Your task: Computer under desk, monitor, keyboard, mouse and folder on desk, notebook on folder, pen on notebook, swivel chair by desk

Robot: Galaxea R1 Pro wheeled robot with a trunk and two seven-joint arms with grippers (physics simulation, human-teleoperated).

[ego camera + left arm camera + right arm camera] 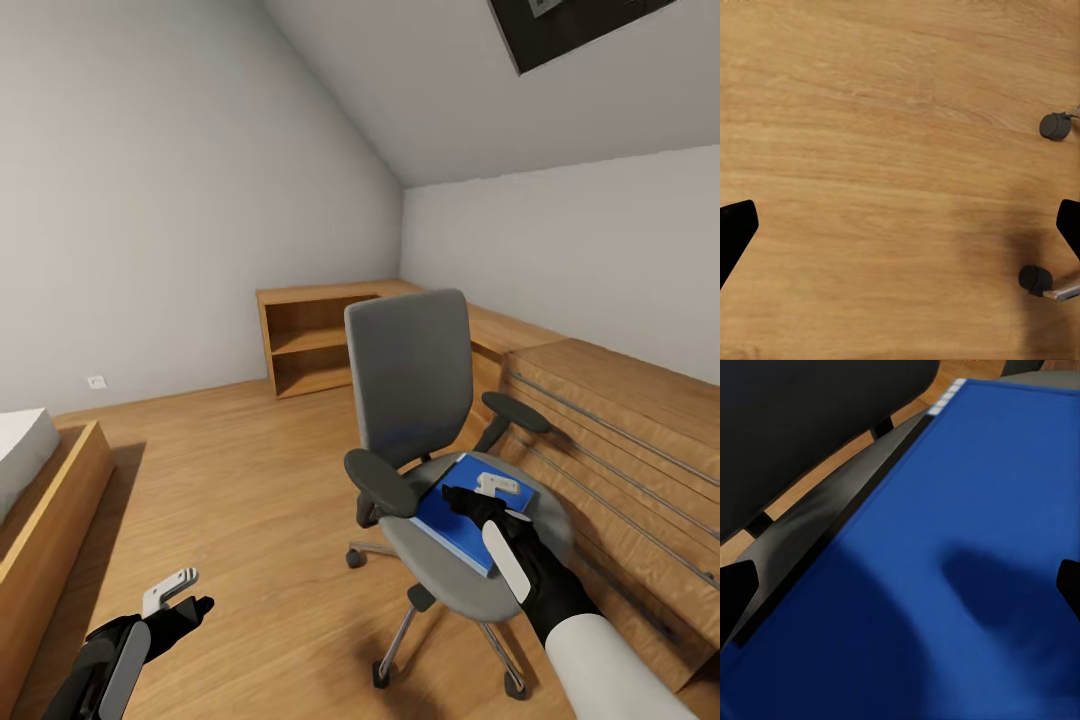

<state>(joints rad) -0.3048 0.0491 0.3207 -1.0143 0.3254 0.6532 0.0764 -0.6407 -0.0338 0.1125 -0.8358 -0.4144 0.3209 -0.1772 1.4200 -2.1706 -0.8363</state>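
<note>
1. Where the grey upholstered swivel chair stands at 5 o'clock, the flat blue folder lies on its rounded seat.
2. The right gripper hovers over the folder, fingers spread wide.
3. The left gripper, at 7 o'clock, hangs over the wood-grain floor, fingers wide, empty.

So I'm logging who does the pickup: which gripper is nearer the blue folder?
Right. The right gripper is directly over the folder on the swivel chair seat, fingers spread. The left gripper hangs low over the floor, well off to the chair's side.
</note>
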